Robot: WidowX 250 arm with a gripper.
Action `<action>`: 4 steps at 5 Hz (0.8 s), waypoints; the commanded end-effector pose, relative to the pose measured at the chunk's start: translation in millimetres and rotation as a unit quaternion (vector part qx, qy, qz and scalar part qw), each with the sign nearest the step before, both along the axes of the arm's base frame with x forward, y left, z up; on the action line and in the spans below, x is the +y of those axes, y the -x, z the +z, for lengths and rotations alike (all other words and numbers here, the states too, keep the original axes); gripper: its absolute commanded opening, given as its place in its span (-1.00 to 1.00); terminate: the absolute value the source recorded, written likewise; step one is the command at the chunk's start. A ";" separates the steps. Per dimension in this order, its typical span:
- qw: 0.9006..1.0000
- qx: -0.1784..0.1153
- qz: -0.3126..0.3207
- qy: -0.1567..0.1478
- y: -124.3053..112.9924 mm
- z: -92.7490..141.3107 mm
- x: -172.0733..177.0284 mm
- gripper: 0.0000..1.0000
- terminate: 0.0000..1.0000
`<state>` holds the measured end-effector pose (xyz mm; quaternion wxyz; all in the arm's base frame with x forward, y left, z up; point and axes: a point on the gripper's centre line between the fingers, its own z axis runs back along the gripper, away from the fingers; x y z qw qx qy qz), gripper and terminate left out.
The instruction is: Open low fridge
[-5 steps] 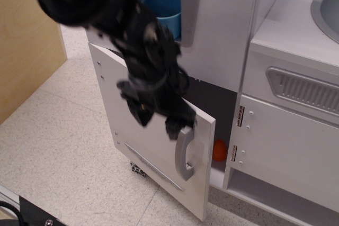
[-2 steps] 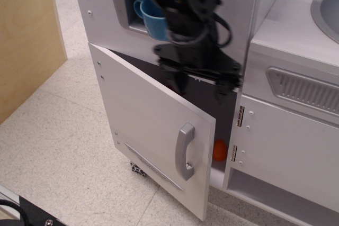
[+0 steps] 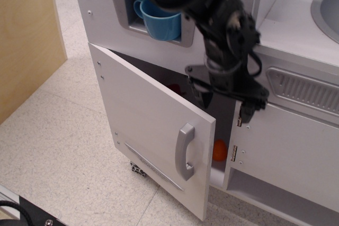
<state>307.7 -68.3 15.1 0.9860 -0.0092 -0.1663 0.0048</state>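
The low fridge door point(image 3: 145, 120) is a white panel with a curved grey handle point(image 3: 185, 151) and a thin grey vent strip point(image 3: 153, 166). It stands swung partly open, its handle edge out toward me, with the dark fridge inside showing behind it. My black gripper point(image 3: 222, 103) hangs above and behind the door's free edge, in front of the opening. Its fingers point(image 3: 248, 110) are spread and hold nothing. It is apart from the handle.
An orange object point(image 3: 220, 150) lies inside the fridge at the bottom. A blue cup point(image 3: 160, 17) sits in the recess of the upper panel. A door with a grey grille point(image 3: 310, 91) is on the right, a sink point(image 3: 326, 3) above it. A wooden panel point(image 3: 26, 41) stands at left.
My gripper let go of the handle and moved right, from the door's front to behind its free edge. The door stays at the same open angle.
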 end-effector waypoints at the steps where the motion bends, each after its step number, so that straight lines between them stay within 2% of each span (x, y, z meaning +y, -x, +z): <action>1: 0.999 0.018 0.014 -0.031 6.9 -21.9 17.9 1.00 -1.00; 2: 0.998 0.037 0.029 -0.031 27.3 -26.2 37.8 1.00 -1.00; 4: 0.997 0.055 0.019 -0.049 65.0 -36.1 84.9 1.00 -1.00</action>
